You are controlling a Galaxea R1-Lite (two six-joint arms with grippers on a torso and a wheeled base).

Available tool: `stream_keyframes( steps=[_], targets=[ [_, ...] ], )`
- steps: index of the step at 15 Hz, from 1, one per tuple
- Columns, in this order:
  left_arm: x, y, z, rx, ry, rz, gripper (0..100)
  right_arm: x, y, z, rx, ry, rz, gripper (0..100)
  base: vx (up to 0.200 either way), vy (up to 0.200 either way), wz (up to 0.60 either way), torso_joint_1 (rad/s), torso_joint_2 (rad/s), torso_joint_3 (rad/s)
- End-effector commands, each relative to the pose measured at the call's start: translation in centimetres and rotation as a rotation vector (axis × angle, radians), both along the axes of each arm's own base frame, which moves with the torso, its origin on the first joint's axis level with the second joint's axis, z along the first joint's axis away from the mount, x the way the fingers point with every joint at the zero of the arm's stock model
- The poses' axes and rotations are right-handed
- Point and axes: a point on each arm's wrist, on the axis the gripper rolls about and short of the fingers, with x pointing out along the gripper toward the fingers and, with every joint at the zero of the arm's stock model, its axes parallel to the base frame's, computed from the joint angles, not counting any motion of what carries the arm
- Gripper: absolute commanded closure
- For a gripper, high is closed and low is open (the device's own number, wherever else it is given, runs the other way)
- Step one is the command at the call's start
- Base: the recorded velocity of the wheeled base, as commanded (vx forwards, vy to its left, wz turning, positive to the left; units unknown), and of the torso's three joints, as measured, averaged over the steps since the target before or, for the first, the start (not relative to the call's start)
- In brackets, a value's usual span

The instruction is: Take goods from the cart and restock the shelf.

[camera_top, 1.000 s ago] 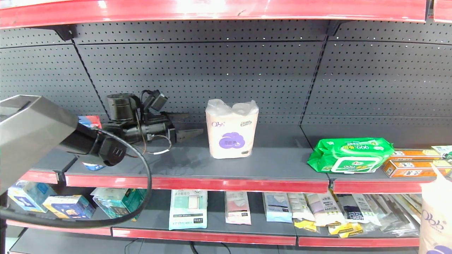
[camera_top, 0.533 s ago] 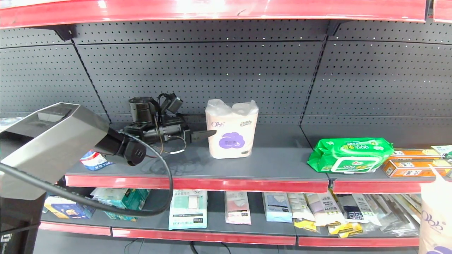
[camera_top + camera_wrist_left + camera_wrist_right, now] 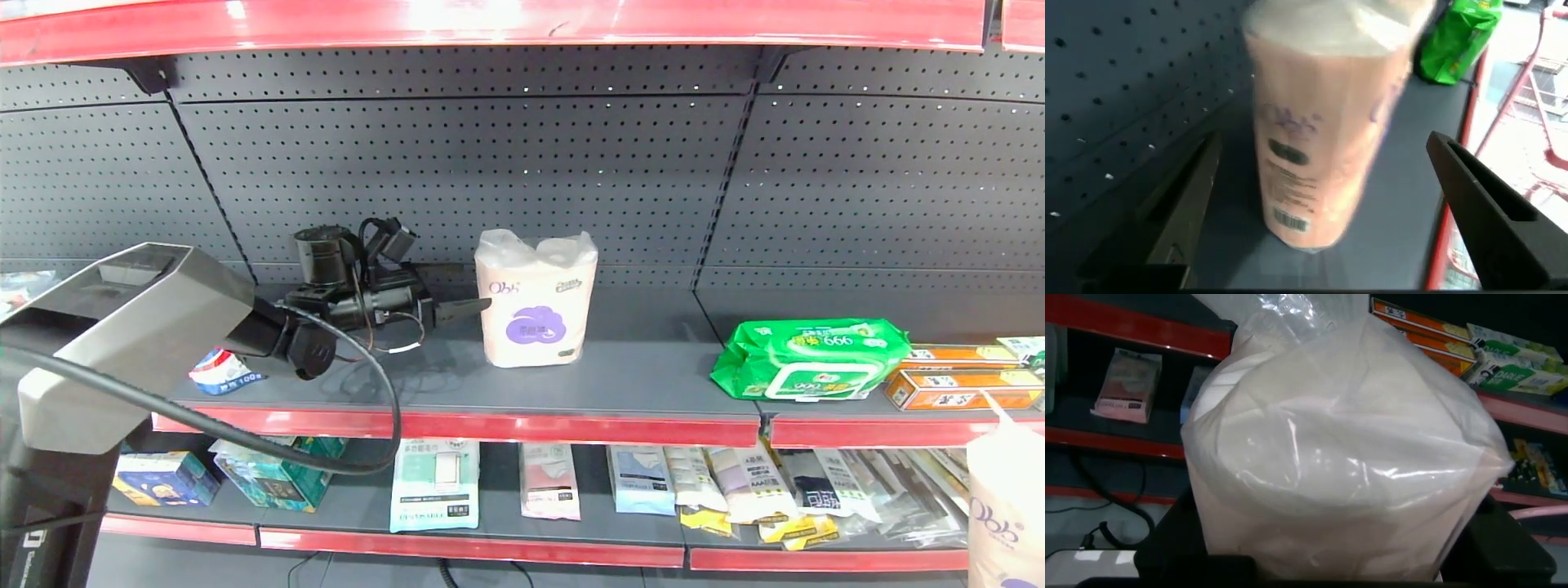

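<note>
The right end effector (image 3: 1339,551) is clamped on the held roll pack (image 3: 1006,506), soft and rounded in crinkly clear plastic, low before the shelf (image 3: 457,425). Farther in, the left end effector (image 3: 480,305) gapes wide and empty just beside the standing roll pack (image 3: 535,298), upright on grey metal. A second ago it was farther from that pack.

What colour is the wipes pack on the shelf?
Bright green wipes pack, white flap; best in head view.
</note>
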Motion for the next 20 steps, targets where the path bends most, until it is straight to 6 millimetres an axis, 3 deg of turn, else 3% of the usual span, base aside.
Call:
stream_keyframes(
  steps=[1,15,20],
  targets=[
    [1.5,0.0,0.0,-0.007,-0.037,0.007,0,0.0,0.0,-0.1,-0.003,0.005,0.001,100,0.0,0.0,0.0,0.0,0.0,0.0],
    [2.8,-4.2,-3.0,-0.025,-0.016,-0.093,0,-0.2,0.0,-1.1,-0.012,0.02,0.0,100,0.0,0.0,0.0,0.0,0.0,0.0],
    [4.1,-5.1,-2.3,-0.055,-0.044,-0.102,0,-0.2,0.0,-1.1,-0.012,0.02,0.0,100,0.0,0.0,0.0,0.0,0.0,0.0]
  ],
)
